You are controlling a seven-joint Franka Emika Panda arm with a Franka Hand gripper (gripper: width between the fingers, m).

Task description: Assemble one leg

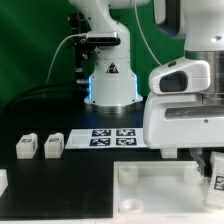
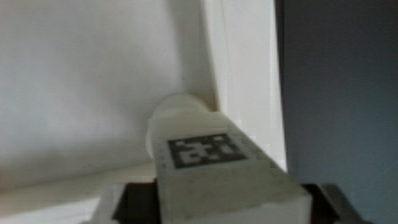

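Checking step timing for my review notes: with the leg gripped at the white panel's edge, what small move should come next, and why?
Probably straighten the leg at the corner socket, then turn it to screw it in. The gripper looks shut on it, and the wrist view shows its tip at the panel's edge, dark table alongside, the round corner socket visible beneath.

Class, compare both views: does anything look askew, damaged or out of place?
The held leg is tilted, not upright; nothing else stands out. The spare legs sit side by side on the black table, the marker board lies flat, and the gripper holds the leg at the white panel.
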